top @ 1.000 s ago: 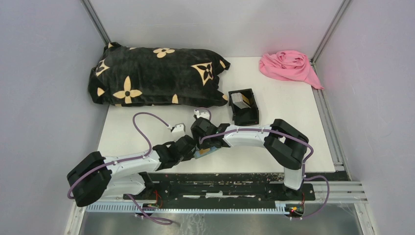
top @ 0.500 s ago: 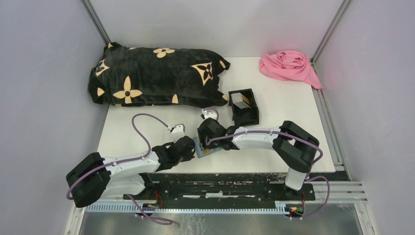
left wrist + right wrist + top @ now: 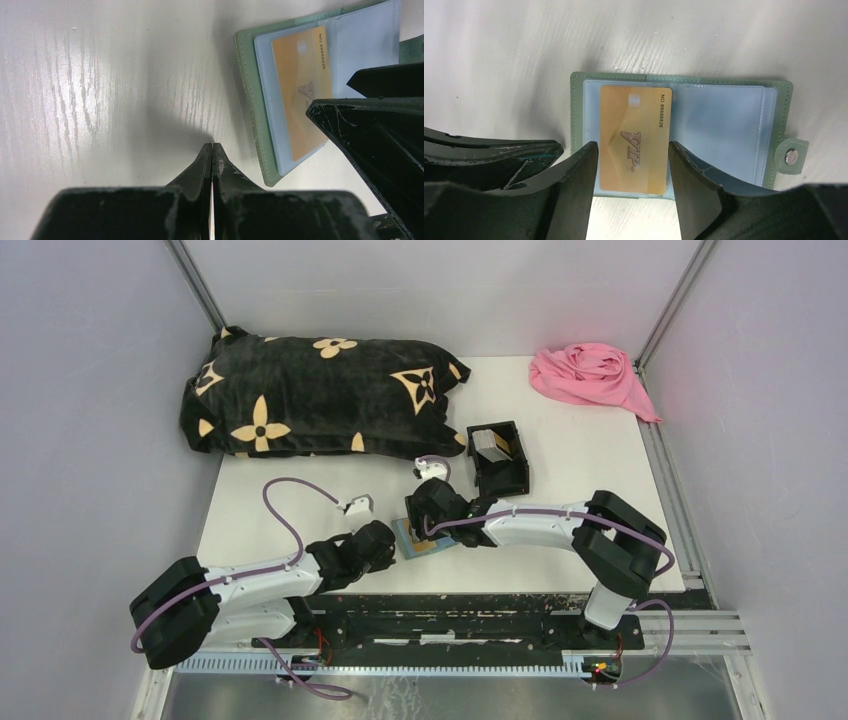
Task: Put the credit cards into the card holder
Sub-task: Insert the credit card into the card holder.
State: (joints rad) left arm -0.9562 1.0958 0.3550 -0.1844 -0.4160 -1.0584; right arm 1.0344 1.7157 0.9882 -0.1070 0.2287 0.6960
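The sage-green card holder [image 3: 579, 100] lies open and flat on the white table near the front edge, also seen as the card holder [image 3: 406, 536] and the card holder [image 3: 248, 95]. A tan VIP credit card [image 3: 634, 140] rests flat on its left page; whether it sits under the clear sleeve I cannot tell. My right gripper [image 3: 632, 148] hovers open over it, one finger along each long edge of the card. My left gripper [image 3: 212, 146] is shut and empty, its tip on the table just left of the holder. More credit cards [image 3: 489, 444] stand in a black box.
The black open-topped box [image 3: 500, 475] sits just beyond the right gripper [image 3: 420, 528]. A black pillow with tan flowers [image 3: 320, 395] fills the far left, and a pink cloth [image 3: 590, 375] lies at the far right corner. Grey walls close in both sides.
The right gripper has risen a little and shifted slightly sideways, still over the holder with the tan card. The left gripper has stayed where it was.
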